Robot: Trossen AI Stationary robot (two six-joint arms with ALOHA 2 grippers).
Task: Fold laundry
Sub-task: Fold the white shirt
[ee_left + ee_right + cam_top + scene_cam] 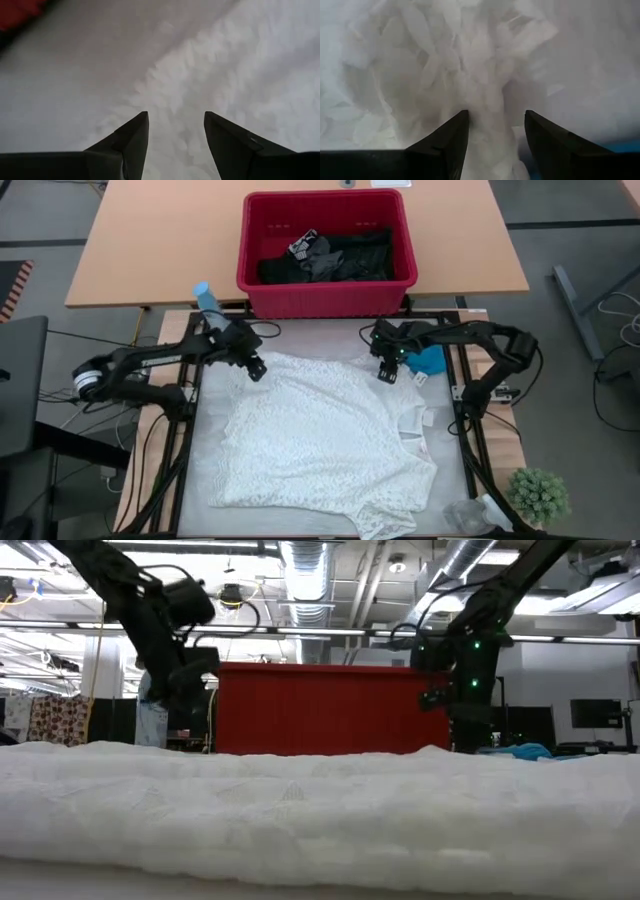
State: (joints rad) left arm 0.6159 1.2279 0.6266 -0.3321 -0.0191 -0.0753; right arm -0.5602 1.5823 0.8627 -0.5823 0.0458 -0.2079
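The white lacy garment [325, 445] lies spread flat across the middle of the table. My left gripper [256, 370] is open, slanting down over the garment's far left corner [200, 75]. My right gripper [388, 374] is open, pointing steeply down over the far right corner, where the cloth is bunched [470, 65]. A small teal garment [430, 360] lies on the table just right of my right gripper. Black garments [330, 258] lie in the red basket [260, 280] beyond the far edge. My left gripper [176, 117] hangs over the garment's far left edge; I cannot tell whether its fingers touch the cloth. My right gripper [496, 115] has its open fingers on either side of a raised ridge of bunched cloth [490, 130], coming from above; I cannot tell whether they touch it.
The red basket stands close behind both grippers. Dark frame rails [470, 430] run along the table's left and right sides. A blue object [205, 297] stands at the far left, and a small green plant [540, 495] and a clear plastic item [468, 515] sit at the near right.
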